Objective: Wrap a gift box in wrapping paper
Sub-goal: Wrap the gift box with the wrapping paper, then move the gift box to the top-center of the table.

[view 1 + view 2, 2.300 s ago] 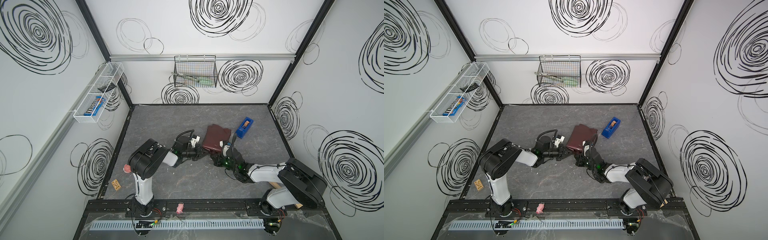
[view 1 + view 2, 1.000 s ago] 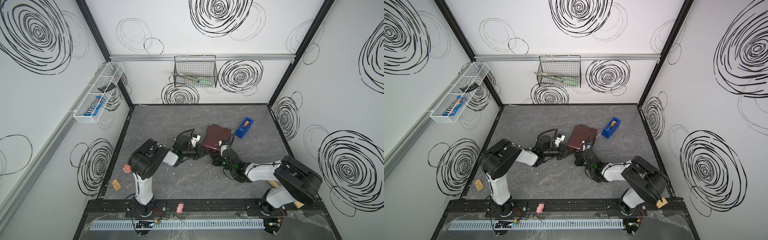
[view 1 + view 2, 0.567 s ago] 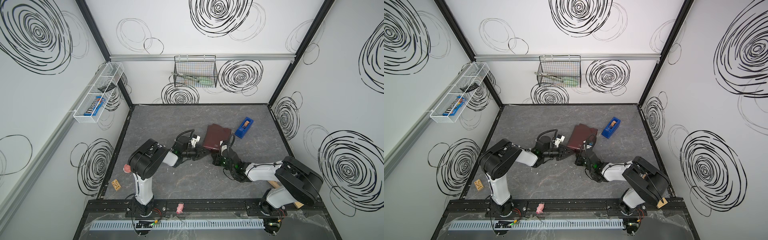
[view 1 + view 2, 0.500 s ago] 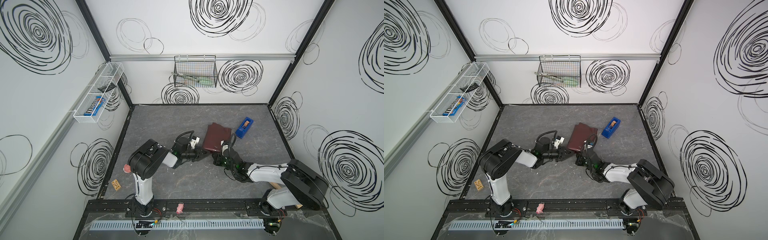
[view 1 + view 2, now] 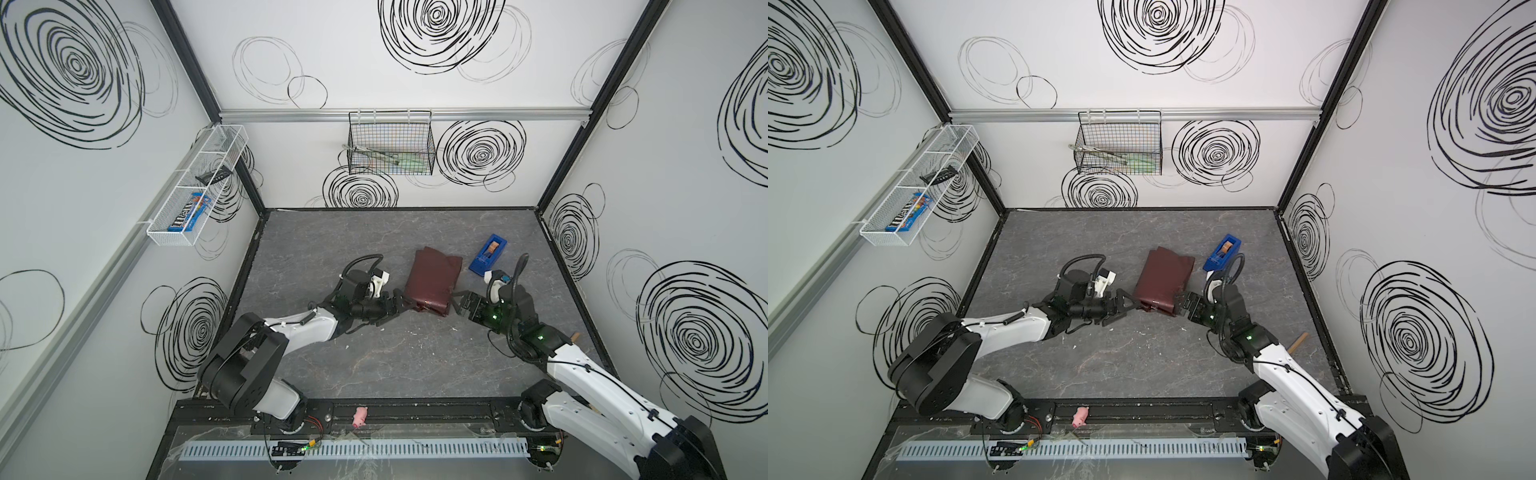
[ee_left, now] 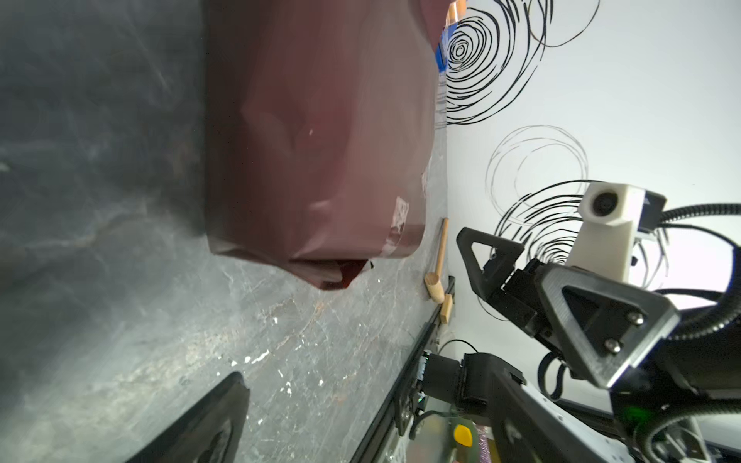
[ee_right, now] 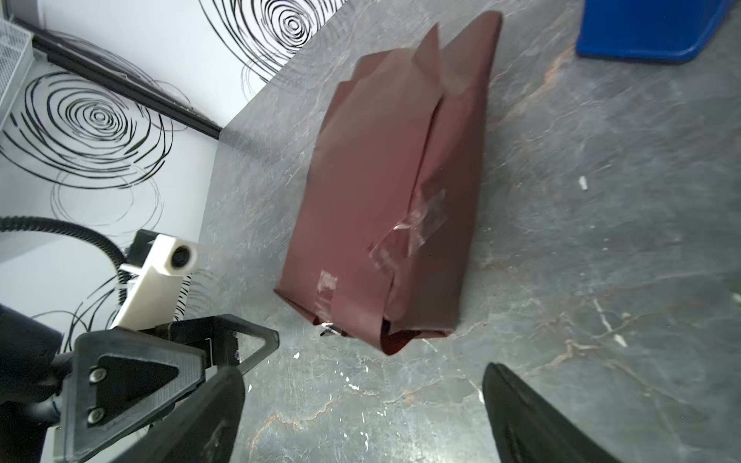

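Beside the left end effector (image 5: 395, 309) (jaws apart), taped wrapping paper (image 5: 432, 276)

The box is wholly hidden inside the paper (image 7: 385, 200). In the left wrist view the paper is blurred, and its far end runs off the picture's edge. The dispenser (image 7: 649, 28) is cut off at a corner of the right wrist view. The right gripper (image 7: 361, 375) shows there only as two fingers (image 7: 533, 421) cut by the edge. The left gripper (image 5: 397, 306) shows two fingers in its own view. What lies in the basket (image 5: 390, 124) is too small to tell.
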